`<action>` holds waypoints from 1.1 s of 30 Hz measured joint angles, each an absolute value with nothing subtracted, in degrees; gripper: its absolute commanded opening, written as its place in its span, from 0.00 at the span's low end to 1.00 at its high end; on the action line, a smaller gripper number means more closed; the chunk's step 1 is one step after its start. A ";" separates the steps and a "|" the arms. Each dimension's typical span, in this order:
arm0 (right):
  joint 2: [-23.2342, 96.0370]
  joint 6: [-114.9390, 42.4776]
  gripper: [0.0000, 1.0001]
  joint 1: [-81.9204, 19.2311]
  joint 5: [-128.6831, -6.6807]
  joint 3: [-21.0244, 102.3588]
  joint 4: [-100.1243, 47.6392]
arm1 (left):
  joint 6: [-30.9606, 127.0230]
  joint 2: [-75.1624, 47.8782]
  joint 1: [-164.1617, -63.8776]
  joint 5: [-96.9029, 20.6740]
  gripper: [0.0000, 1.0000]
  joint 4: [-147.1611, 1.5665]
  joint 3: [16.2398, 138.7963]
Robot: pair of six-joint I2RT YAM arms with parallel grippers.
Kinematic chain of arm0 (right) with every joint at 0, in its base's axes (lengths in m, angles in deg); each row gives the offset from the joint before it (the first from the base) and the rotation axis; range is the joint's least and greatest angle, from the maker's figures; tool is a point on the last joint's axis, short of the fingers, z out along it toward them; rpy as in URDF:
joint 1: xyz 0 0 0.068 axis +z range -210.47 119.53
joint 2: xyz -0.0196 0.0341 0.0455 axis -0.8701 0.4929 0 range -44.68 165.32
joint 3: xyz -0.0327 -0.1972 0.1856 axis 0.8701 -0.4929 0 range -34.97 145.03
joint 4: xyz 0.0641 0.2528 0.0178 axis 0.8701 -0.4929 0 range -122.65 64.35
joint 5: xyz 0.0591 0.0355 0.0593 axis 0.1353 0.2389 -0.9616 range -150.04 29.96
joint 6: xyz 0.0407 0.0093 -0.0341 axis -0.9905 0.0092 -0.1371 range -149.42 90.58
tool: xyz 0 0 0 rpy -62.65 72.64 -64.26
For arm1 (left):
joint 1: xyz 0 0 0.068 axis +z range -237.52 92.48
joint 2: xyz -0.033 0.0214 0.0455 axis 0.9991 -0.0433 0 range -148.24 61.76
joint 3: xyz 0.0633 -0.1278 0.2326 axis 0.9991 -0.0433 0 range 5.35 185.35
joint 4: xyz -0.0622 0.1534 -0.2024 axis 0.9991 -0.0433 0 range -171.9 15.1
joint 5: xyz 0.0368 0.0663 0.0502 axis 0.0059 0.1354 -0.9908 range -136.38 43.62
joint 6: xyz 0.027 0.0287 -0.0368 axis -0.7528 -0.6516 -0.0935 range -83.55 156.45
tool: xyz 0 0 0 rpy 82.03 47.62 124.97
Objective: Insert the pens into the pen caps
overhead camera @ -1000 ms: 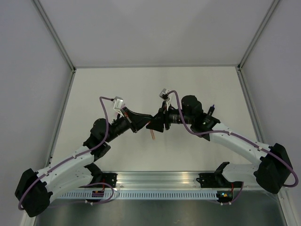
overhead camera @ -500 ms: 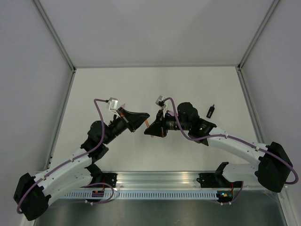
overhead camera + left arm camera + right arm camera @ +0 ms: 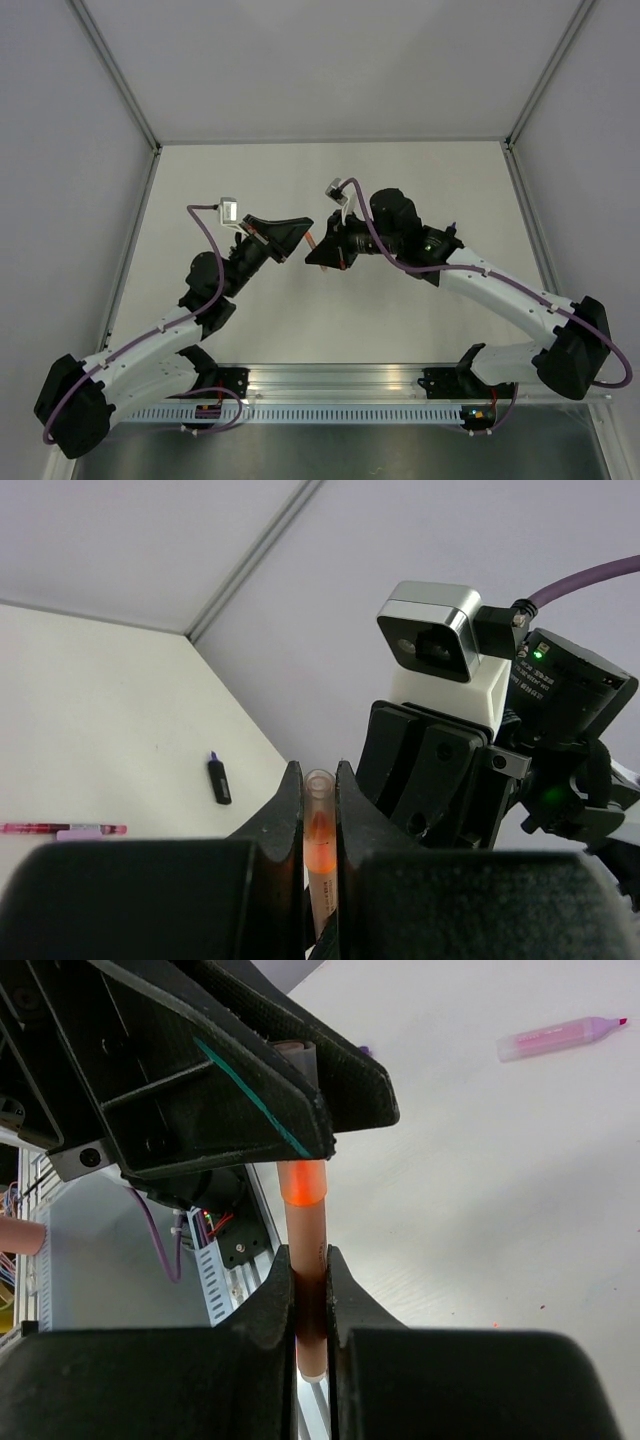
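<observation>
You've moved both slightly farther out, left gripper (image 3: 319,780) clamped tight on the orange cap (image 3: 318,830) and right gripper (image 3: 308,1280) on the orange pen (image 3: 304,1225), held in line midair, probably for pushing together.

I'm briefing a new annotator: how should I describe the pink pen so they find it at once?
Start from the white table in the right wrist view, beyond the black fingers. The pink pen lies flat there, toward the upper right. Unlike the clamped orange pen, it is untouched, pale pink with a lilac front.
</observation>
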State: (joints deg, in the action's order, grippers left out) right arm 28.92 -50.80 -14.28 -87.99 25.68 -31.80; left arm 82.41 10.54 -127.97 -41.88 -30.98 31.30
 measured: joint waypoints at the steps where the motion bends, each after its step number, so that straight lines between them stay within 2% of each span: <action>1: 29.78 -50.45 0.00 -14.74 -88.44 27.14 -33.16 | 82.43 10.21 -127.77 -42.34 0.02 -30.70 31.57; 5: 32.07 -49.05 0.00 -15.54 -90.70 30.02 -35.69 | 82.38 11.00 -127.49 -44.38 0.04 -32.29 31.94; 6: 32.27 -48.77 0.00 -15.61 -91.44 30.02 -35.84 | 82.17 11.81 -127.49 -44.42 0.22 -33.73 31.96; 7: 32.57 -48.33 0.00 -15.61 -92.29 30.02 -36.17 | 81.71 12.82 -127.55 -44.59 0.32 -35.59 32.00; 8: 32.79 -47.96 0.00 -15.63 -92.79 29.96 -36.48 | 80.68 13.95 -127.59 -44.86 0.45 -37.93 32.03; 10: 32.51 -47.92 0.00 -16.79 -90.13 28.60 -35.03 | 78.54 16.73 -128.29 -44.75 0.57 -43.83 32.07; 11: 31.96 -47.98 0.00 -17.88 -88.66 27.07 -34.55 | 77.75 18.21 -128.86 -44.90 0.67 -46.41 32.09; 12: 31.22 -48.11 0.00 -18.95 -87.07 25.00 -33.79 | 76.70 19.68 -129.15 -45.36 0.73 -49.12 32.33; 13: 30.56 -48.31 0.00 -19.68 -85.97 23.01 -33.35 | 75.83 21.08 -129.21 -46.39 0.83 -51.81 32.77; 14: 29.75 -48.75 0.00 -20.18 -84.88 20.30 -32.59 | 75.21 22.02 -129.28 -47.35 0.98 -53.73 33.21; 20: 28.40 -52.95 0.00 -19.81 -79.33 9.06 -31.69 | 71.83 24.36 -129.28 -55.04 1.00 -61.99 36.68; 23: 32.07 -56.05 0.01 -19.81 -75.94 9.33 -30.99 | 70.93 23.28 -129.28 -57.42 1.00 -63.33 36.72; 27: 39.90 -61.64 0.09 -19.78 -71.05 11.40 -31.32 | 70.58 20.05 -129.28 -61.21 1.00 -65.45 36.72; 33: 47.90 -68.07 0.14 -18.32 -63.29 15.29 -34.31 | 70.69 21.10 -129.28 -66.50 0.99 -65.62 34.12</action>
State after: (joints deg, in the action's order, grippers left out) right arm 47.90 -68.07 -18.32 -63.29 15.29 -34.31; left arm 70.69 21.10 -129.28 -66.50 -65.62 34.12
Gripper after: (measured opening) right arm 0.130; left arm 0.993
